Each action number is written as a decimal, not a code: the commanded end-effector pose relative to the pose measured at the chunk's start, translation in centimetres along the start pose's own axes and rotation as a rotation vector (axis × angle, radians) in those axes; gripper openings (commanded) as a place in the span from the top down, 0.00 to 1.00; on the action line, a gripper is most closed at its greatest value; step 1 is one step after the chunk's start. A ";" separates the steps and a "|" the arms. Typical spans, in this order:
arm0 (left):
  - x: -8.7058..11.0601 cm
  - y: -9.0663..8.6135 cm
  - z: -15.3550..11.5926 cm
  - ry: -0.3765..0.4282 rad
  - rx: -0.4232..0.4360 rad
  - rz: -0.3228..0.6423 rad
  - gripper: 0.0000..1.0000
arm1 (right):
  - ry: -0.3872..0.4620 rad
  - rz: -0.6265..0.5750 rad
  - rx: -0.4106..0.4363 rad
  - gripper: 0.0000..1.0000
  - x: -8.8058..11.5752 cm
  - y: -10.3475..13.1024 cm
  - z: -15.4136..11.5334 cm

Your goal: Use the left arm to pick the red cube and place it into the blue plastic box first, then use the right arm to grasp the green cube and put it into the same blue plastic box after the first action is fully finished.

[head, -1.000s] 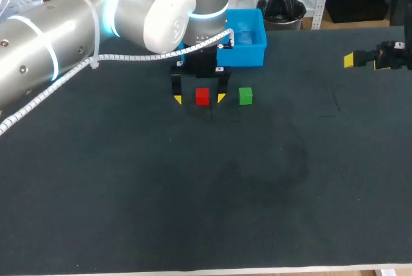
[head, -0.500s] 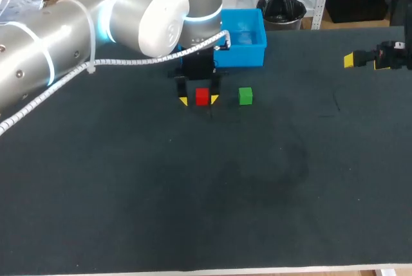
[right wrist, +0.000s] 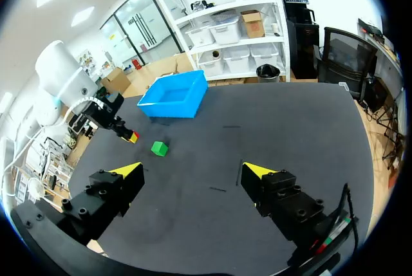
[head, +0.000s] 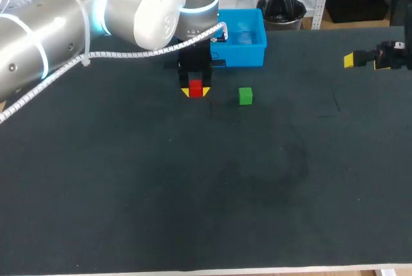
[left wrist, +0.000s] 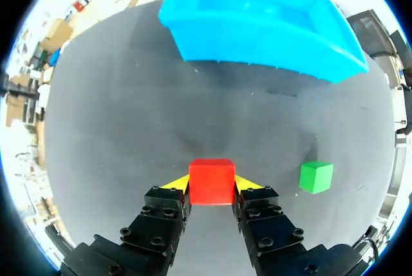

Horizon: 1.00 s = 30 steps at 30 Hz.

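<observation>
The red cube (left wrist: 211,181) is clamped from both sides by the fingers of the left gripper (left wrist: 211,186), just in front of the blue plastic box (head: 248,57). The green cube (head: 245,96) is seen on the desk (head: 257,179) near the box's front wall, beside the red cube but apart from it. The right gripper (right wrist: 196,172) is seen well away from the box, fingers spread wide.

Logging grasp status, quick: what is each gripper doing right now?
Left gripper: shut on the red cube.
Right gripper: open, holding nothing.
</observation>
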<state>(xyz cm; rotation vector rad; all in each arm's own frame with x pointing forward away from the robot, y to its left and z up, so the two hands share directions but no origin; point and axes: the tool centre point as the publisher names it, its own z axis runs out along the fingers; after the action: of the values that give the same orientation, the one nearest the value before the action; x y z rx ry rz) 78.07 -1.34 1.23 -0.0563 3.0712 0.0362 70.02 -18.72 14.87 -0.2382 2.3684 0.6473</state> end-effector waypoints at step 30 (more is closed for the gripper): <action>-4.1 0.5 -11.7 -0.117 0.171 -0.048 1.00 | 0.001 0.001 0.004 0.00 0.0 0.1 0.0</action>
<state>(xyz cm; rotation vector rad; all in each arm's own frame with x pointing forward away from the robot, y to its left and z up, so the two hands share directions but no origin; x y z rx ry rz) 80.98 -1.01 13.15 -0.1186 2.9340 -0.2135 70.02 -18.72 14.87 -0.2382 2.3684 0.6473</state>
